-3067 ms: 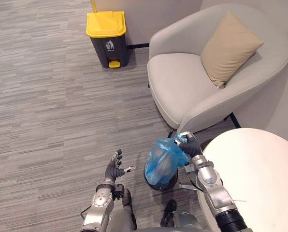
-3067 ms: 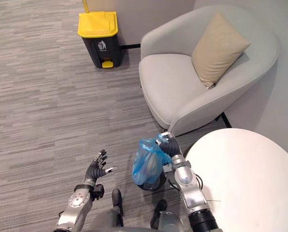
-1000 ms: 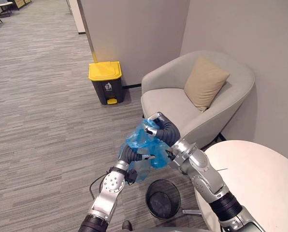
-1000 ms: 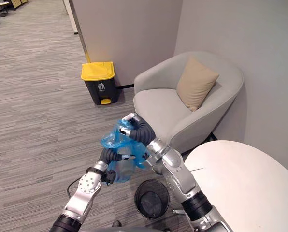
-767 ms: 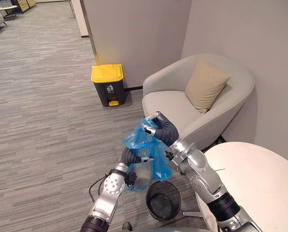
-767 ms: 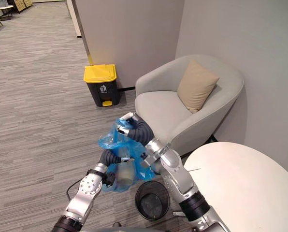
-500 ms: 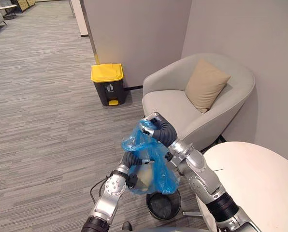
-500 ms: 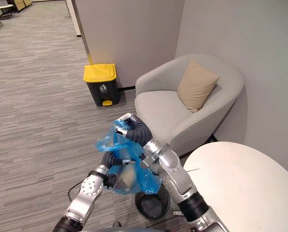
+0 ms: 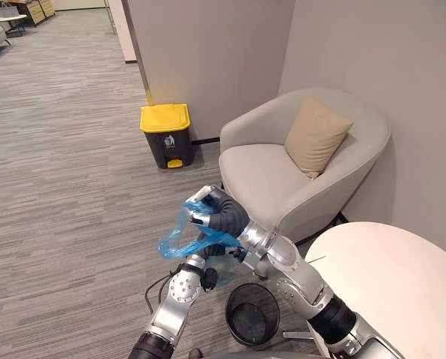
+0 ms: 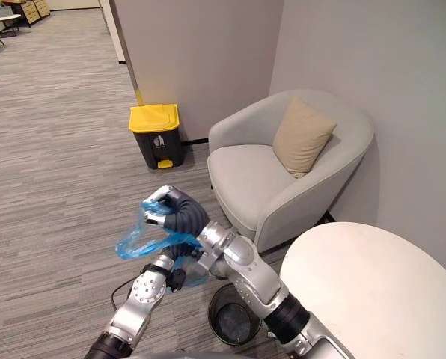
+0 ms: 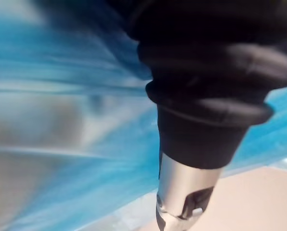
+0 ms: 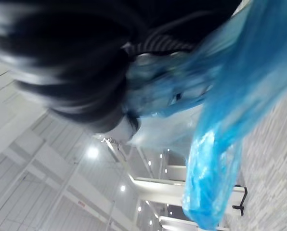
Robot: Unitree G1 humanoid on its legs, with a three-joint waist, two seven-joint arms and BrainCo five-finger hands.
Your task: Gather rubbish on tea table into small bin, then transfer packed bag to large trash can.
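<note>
Holding the bag (image 9: 179, 241) by its gathered top, my right hand (image 9: 212, 212) has its fingers curled tight round the blue plastic. The bag hangs in the air, clear of the small bin (image 9: 230, 314), which stands on the floor just below and a little to my right, beside the table (image 9: 388, 269). My left hand (image 9: 208, 279) is up against the bag's lower part, mostly behind the plastic, so I cannot tell whether it grips or merely props.

As I judge it, the step is still closing up the bag's neck, before the carry to the large can (image 9: 165, 134), which stands against the wall well ahead, left of the armchair (image 9: 268, 172). To do the carry well I should keep the neck bunched in my right hand so that nothing spills from the open loop of plastic trailing to my left. The left hand is best used beneath, taking the weight and stopping the swing as I walk. The thin film may tear or slip if I jerk it, so a level, slow carry is wise. The can's yellow lid is down, and it will have to be opened before I let go.
</note>
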